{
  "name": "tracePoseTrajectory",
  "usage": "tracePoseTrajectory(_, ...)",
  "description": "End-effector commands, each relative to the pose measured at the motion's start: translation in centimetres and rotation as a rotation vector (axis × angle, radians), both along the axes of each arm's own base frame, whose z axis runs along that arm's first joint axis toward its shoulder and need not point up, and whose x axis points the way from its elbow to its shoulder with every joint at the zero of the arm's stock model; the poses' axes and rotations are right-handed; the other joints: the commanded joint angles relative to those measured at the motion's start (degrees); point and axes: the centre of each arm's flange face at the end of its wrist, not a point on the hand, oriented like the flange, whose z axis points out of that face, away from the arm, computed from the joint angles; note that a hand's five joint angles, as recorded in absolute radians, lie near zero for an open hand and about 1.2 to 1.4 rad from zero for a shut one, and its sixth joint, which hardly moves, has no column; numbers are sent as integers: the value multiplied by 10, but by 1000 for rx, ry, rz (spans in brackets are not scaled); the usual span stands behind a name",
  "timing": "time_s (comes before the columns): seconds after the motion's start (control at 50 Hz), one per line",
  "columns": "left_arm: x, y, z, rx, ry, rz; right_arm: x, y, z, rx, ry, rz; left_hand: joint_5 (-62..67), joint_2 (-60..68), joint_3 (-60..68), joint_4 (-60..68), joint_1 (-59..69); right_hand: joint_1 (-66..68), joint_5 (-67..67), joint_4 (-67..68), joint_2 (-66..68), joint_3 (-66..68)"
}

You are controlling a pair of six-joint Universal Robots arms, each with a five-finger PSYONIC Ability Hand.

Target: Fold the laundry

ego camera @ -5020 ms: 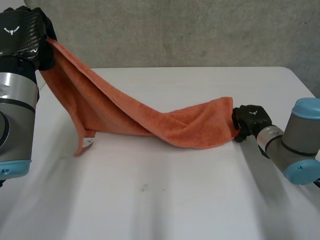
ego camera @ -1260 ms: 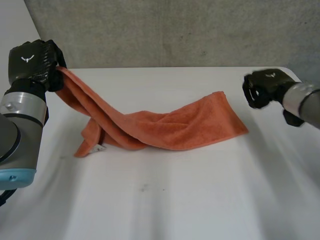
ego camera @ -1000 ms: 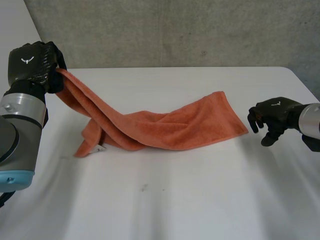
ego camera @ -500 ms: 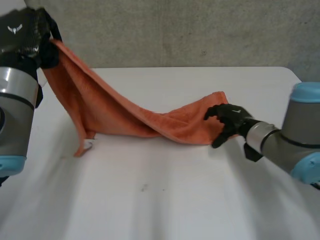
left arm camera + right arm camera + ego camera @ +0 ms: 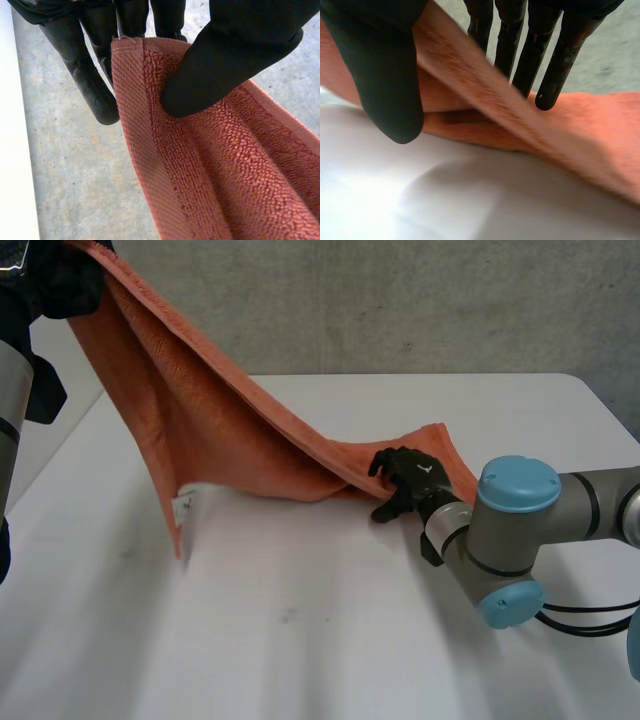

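An orange towel slopes from high at the left down to the white table, where its right end lies flat. A white label hangs at its low near corner. My left hand holds the towel's top corner well above the table. In the left wrist view its thumb pinches the hemmed corner of the towel against the fingers. My right hand rests on the towel's near edge by its flat right end. There a raised ridge of the towel runs between its straight fingers and its spread thumb.
A grey concrete wall stands behind the table's back edge. My right arm reaches in from the right over the table's near right part. Bare tabletop lies in front of the towel.
My left hand has lifted the towel's corner much higher, so the cloth is stretched up. My right hand came in from the right onto the towel's near edge and slid leftward along it.
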Motion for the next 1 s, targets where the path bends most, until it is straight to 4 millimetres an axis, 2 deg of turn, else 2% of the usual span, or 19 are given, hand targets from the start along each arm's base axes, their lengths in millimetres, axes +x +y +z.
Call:
tracePoseTrajectory(0.02,19,-17,-11,31,-12,77,-43,-36,6,-72,105,-124,105,102,103,103,111,140,97,84,87,85)
tracePoseTrajectory(0.06,23,-20,-14,40,-16,91,-60,-49,11,-104,146,-156,105,102,103,103,111,172,129,116,119,116)
tracePoseTrajectory(0.18,26,-23,-21,60,-25,103,-70,-59,11,-129,188,-173,105,102,103,103,111,266,223,211,213,211)
tracePoseTrajectory(0.22,26,-23,-23,64,-26,103,-72,-62,12,-134,196,-166,105,102,103,103,111,481,438,426,429,426)
tracePoseTrajectory(0.34,27,-25,-29,83,-32,110,-80,-61,18,-132,205,-121,105,102,103,103,111,482,439,427,430,427)
tracePoseTrajectory(0.4,28,-25,-32,92,-36,112,-99,-57,66,-171,217,-81,105,102,103,103,111,482,439,427,430,427)
tracePoseTrajectory(0.46,31,-27,-38,109,-42,124,-105,-51,88,-196,244,-67,105,102,103,103,111,482,439,427,430,427)
tracePoseTrajectory(0.5,35,-29,-41,122,-47,139,-118,-39,124,-218,297,-51,105,102,103,103,111,482,439,427,430,427)
tracePoseTrajectory(0.62,42,-32,-44,144,-52,162,-129,-15,172,-259,364,-28,105,102,103,103,111,482,439,427,430,427)
tracePoseTrajectory(0.66,46,-32,-45,158,-56,175,-132,13,223,-383,415,-39,105,102,103,103,111,482,439,427,430,427)
tracePoseTrajectory(0.68,46,-32,-45,158,-56,175,-132,13,223,-383,415,-39,105,102,103,103,111,482,439,427,430,427)
tracePoseTrajectory(0.72,48,-32,-47,172,-60,181,-135,38,250,-426,478,-30,105,102,103,103,111,482,439,427,430,427)
tracePoseTrajectory(0.84,53,-35,-62,259,-91,194,-140,34,226,-272,592,28,105,102,103,103,111,482,439,427,430,427)
tracePoseTrajectory(0.88,54,-49,-89,355,-123,187,-141,27,197,-168,688,89,105,102,103,103,111,482,439,427,430,427)
tracePoseTrajectory(0.9,54,-49,-89,356,-124,187,-141,27,197,-167,688,89,105,102,103,103,111,482,439,427,430,427)
tracePoseTrajectory(0.92,55,-58,-106,411,-145,181,-141,21,182,-127,727,115,105,102,103,103,111,482,439,427,430,427)
tracePoseTrajectory(0.94,55,-58,-106,412,-145,181,-142,13,166,-85,755,129,105,102,103,103,111,482,439,427,430,427)
tracePoseTrajectory(0.98,51,-72,-137,507,-181,160,-143,6,150,-40,776,132,105,102,103,103,111,482,439,427,430,427)
tracePoseTrajectory(1.0,51,-72,-137,507,-181,160,-143,5,150,-40,776,132,105,102,103,103,111,482,439,427,430,427)
